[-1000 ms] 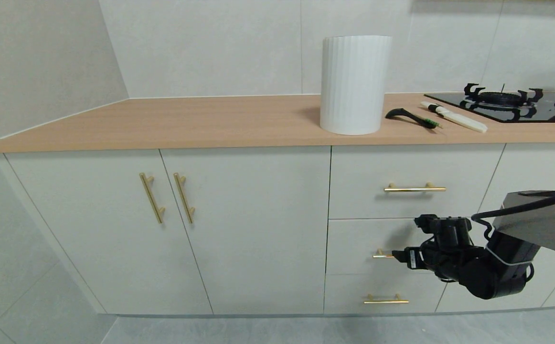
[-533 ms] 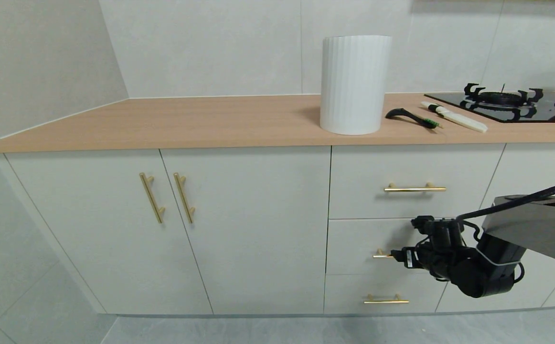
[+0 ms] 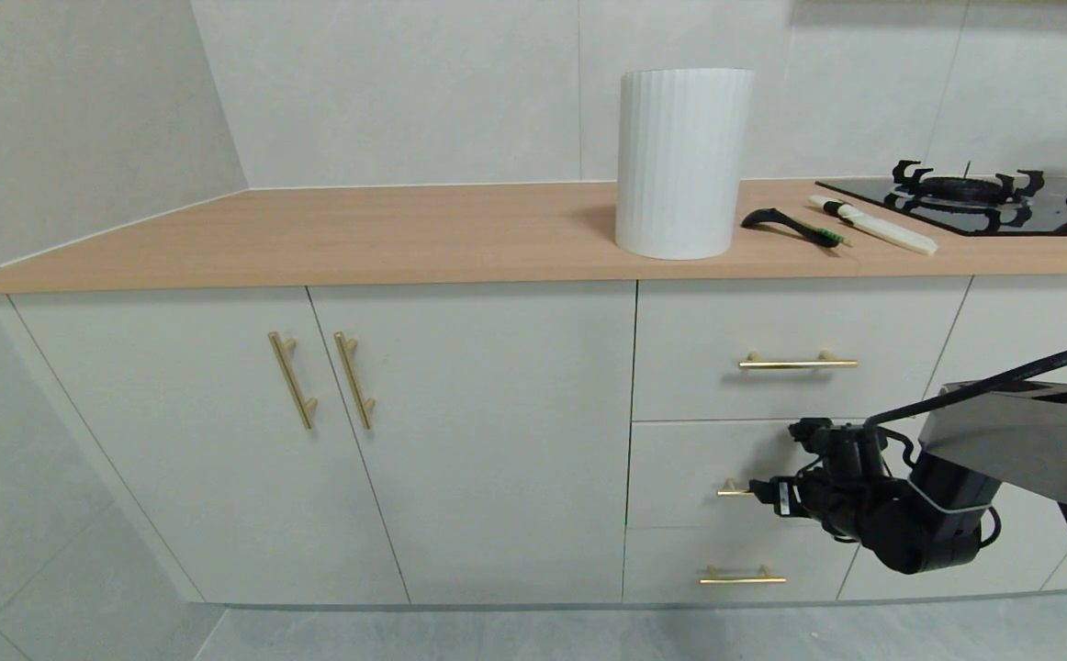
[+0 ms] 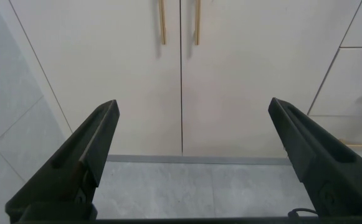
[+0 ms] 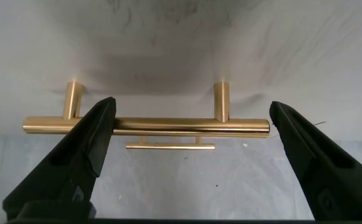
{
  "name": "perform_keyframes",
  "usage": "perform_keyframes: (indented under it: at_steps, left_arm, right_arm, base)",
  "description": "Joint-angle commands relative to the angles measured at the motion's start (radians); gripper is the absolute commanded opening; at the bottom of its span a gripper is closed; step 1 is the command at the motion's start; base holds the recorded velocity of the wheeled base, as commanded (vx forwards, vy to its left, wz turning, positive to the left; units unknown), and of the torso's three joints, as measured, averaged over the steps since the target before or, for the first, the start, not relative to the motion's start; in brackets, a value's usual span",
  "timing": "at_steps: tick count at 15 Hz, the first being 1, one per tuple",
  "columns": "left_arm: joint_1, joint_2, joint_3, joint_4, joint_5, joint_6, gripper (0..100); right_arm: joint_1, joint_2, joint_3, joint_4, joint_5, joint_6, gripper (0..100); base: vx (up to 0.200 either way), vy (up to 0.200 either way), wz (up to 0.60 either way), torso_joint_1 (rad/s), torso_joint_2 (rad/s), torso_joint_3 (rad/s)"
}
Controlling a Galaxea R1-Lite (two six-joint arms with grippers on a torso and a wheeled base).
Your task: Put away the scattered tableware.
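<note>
Tiled walls [image 3: 387, 83] are rising behind a wooden countertop [image 3: 359, 234] above the right gripper [image 3: 759, 489]. Cream cabinets [image 3: 478, 431] are meeting grey floor [image 3: 589, 633] below it.

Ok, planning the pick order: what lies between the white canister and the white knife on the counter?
A black spoon-like utensil lies flat there; the head view shows it.

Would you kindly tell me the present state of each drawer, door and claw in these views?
Top drawer, shut.
Middle drawer, shut.
Bottom drawer, shut.
Cabinet doors, both shut.
Left claw, open, empty.
Right claw, open, at the middle drawer's handle, not closed on it.
White canister, upright.
Knife, lying flat.
</note>
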Motion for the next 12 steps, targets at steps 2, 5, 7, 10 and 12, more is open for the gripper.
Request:
perform_keyframes:
  at_steps: [2,5,7,10,12]
  left_arm:
    - [0.0,0.0,0.0,0.0,0.0,-0.001,100]
    - [0.0,0.0,0.0,0.0,0.0,-0.001,100]
    - [0.0,0.0,0.0,0.0,0.0,-0.001,100]
    - [0.0,0.0,0.0,0.0,0.0,-0.001,100]
    - [0.0,0.0,0.0,0.0,0.0,-0.001,100]
  right_arm:
    - [0.0,0.001,0.003,0.007,-0.001,-0.002,100]
    - [0.0,0.001,0.005,0.007,-0.001,-0.002,100]
    - [0.0,-0.001,0.011,0.008,-0.001,-0.002,100]
    - [0.002,-0.05,0.072,0.02,0.002,-0.008,100]
    - [0.009,-0.126,0.129,0.054,0.012,-0.029,100]
  base:
    - [0.0,0.0,0.0,0.0,0.0,0.0]
    - [0.0,0.0,0.0,0.0,0.0,0.0]
    - [0.0,0.0,0.0,0.0,0.0,0.0]
    - [0.0,0.0,0.0,0.0,0.0,0.0]
    - [0.0,0.0,0.0,0.0,0.0,0.0]
